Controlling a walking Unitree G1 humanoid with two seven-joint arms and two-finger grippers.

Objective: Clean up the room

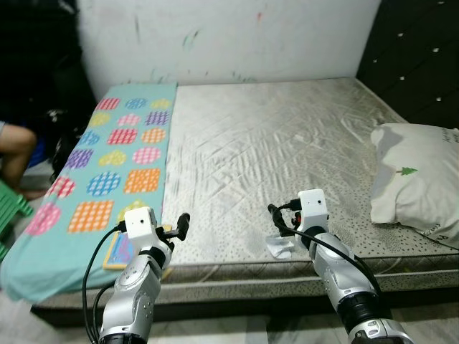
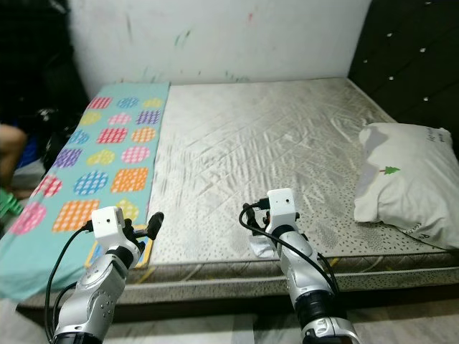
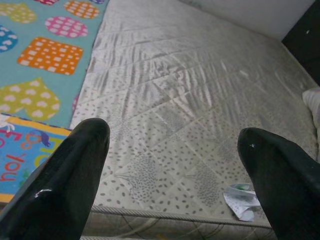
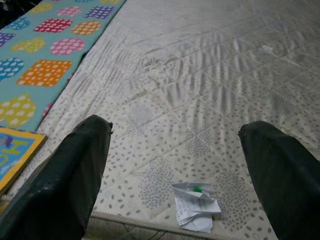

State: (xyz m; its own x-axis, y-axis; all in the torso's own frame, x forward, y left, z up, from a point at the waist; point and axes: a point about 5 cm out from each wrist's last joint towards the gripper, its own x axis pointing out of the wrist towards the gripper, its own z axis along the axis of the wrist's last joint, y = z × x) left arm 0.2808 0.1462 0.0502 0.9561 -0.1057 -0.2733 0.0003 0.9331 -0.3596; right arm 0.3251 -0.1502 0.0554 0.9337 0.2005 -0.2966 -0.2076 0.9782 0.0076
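Observation:
A crumpled white wrapper (image 1: 278,247) with a green spot lies on the bare grey mattress (image 1: 272,136), close to its front edge. My right gripper (image 1: 278,221) hovers well above and in front of the wrapper. It is open, and in the right wrist view the wrapper (image 4: 196,205) lies low between its spread fingers (image 4: 75,165). A colourful picture book (image 1: 120,251) lies on the teal patterned blanket (image 1: 115,165) at the front left corner. My left gripper (image 1: 178,226) hangs beside the book over the mattress edge, open and holding nothing (image 3: 175,131).
A white pillow (image 1: 416,183) with a small tree print rests at the right of the bed. Behind it is a dark padded headboard (image 1: 423,50). A person's leg (image 1: 14,147) and a green stool (image 1: 11,208) are to the left of the bed.

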